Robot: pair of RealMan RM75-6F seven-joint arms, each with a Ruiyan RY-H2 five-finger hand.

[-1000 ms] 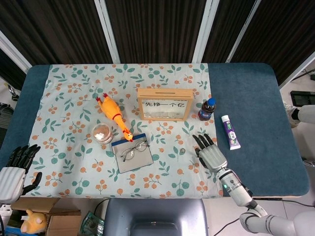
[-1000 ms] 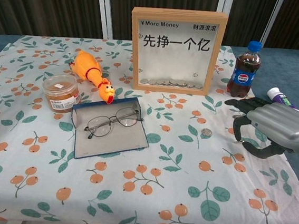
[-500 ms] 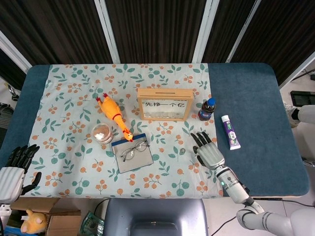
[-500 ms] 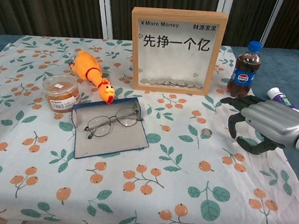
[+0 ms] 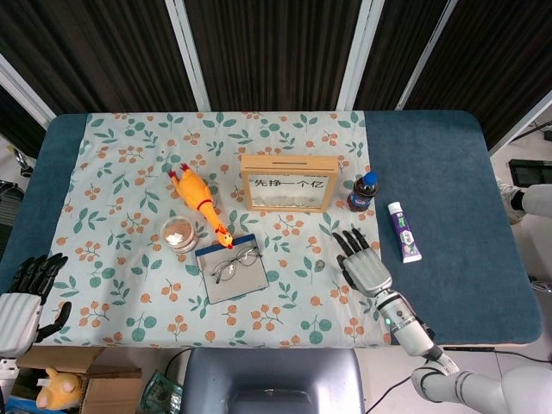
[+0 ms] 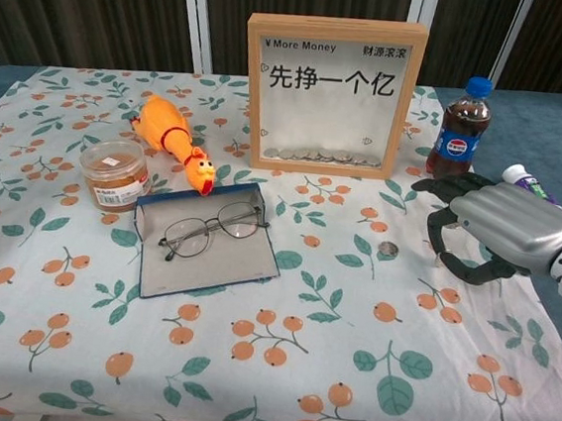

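Silver right hand (image 6: 488, 230) curled, empty, nr 1 coin (image 6: 388, 249), 1 cola bottle (image 6: 459, 130), left hand (image 5: 24, 297) empty too.

A staged lab setup: dark pleated curtains (image 5: 267, 52) with white rails behind a blue-felt table (image 5: 448, 172) draped in a floral cloth (image 5: 129, 172), cardboard boxes (image 5: 86, 392) on the floor.

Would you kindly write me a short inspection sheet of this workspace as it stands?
Surface: blue table under a floral cloth.
Job's things: coin on the cloth beside the right hand; wooden money box upright behind.
Clutter: cola bottle, toothpaste tube, rubber chicken, jar, glasses on a case.
Hands: right hand holds nothing, finger and thumb curled together; left hand off the table's edge.
Cables: black ones on the floor.
Surroundings: dark curtains.
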